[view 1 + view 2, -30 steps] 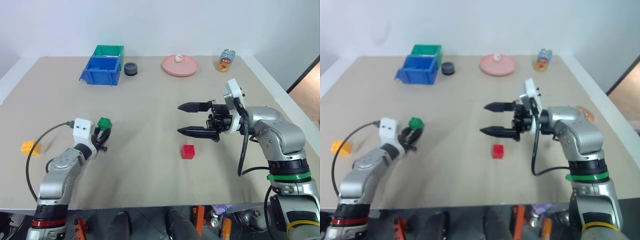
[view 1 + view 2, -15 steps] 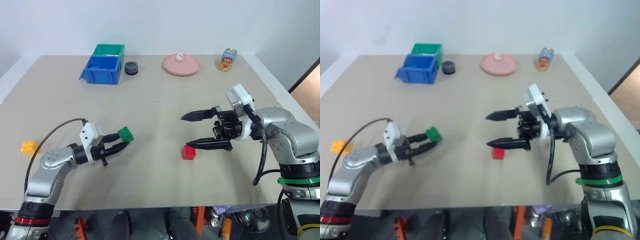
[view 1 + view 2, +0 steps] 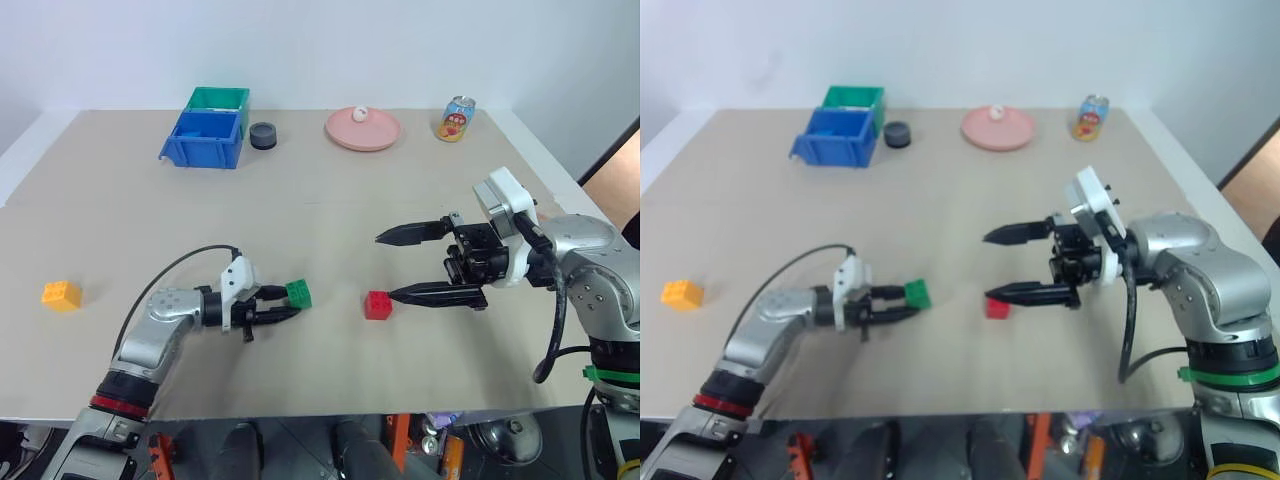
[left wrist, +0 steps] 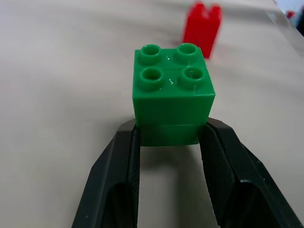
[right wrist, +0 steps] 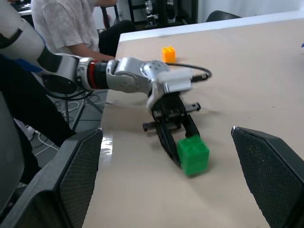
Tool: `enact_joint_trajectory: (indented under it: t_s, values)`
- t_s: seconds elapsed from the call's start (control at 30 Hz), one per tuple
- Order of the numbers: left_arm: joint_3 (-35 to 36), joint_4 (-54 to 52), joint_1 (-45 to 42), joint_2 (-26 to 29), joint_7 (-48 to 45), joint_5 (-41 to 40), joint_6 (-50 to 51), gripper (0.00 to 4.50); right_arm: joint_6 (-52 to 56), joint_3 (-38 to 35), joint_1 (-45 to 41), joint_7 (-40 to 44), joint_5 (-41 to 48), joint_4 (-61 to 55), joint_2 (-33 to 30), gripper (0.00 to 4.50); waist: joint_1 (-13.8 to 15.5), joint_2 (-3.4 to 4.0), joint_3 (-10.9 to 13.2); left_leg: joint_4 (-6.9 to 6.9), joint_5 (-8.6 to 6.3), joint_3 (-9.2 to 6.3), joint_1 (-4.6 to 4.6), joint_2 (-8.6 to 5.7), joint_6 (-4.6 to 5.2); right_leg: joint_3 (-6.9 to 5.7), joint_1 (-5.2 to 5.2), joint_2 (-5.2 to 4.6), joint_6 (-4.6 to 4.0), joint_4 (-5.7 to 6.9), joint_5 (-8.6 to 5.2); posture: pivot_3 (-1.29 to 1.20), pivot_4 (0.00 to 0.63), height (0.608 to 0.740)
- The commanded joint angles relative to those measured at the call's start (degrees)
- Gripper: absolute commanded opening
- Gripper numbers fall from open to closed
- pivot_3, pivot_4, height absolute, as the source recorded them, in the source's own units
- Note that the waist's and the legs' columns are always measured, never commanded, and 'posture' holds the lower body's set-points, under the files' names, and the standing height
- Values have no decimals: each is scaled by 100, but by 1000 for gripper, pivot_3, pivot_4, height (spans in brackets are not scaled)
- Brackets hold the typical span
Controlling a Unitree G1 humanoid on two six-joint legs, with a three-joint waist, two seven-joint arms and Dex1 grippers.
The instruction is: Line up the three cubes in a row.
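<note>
Between my left gripper's (image 3: pixel 283 308) clamped fingers: green cube (image 3: pixel 297 293), studs up, squat, no long axis. Beside red cube (image 3: pixel 377 305), right gripper (image 3: pixel 399 265) spread wide.

bare table (image 3: pixel 320 215) between both arms but for red cube (image 3: pixel 377 305) just beside green cube (image 3: pixel 298 293) | bins (image 3: pixel 210 130), plate (image 3: pixel 362 129) far back

left gripper (image 3: pixel 287 305): low over the table, pointing right, fingers clamped on the green cube (image 3: pixel 298 293)
right gripper (image 3: pixel 404 265): raised, pointing left, fingers spread wide, nothing in it
</note>
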Motion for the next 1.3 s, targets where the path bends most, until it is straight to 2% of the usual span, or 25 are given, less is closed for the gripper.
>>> enact_joint_trajectory:
  t_s: [0.03,0.23,0.63,0.9,1.3]
  values:
    - [-20,123,-248,-18,-281,-25,-124,1258,30,-234,226,170,159,-321,-323,4500,1,0,0,3,0,0,-1,0,0,0,1,0,1,0,0,0,150,740]
    - [-72,370,-568,-102,-538,0,-195,1258,-279,-171,710,432,-86,-228,-648,4500,3,0,0,8,0,0,-4,-1,0,1,1,-1,4,0,2,0,150,740]
    - [-322,433,-683,-227,-850,199,-398,1258,-393,-80,687,206,-183,-97,-437,4500,0,0,0,13,0,0,-5,-1,0,1,2,0,7,2,6,0,150,740]
    - [-395,978,-882,-328,-796,593,-820,1258,-381,-62,638,141,-163,-79,-345,4500,1,0,0,14,1,-1,-4,-1,1,1,3,0,9,2,8,0,150,740]
    - [-407,1612,-1357,-683,-782,772,-1162,1258,-376,-68,617,96,-165,-72,-292,4500,6,2,-1,27,4,-1,-5,-3,5,3,8,0,15,2,18,0,150,740]
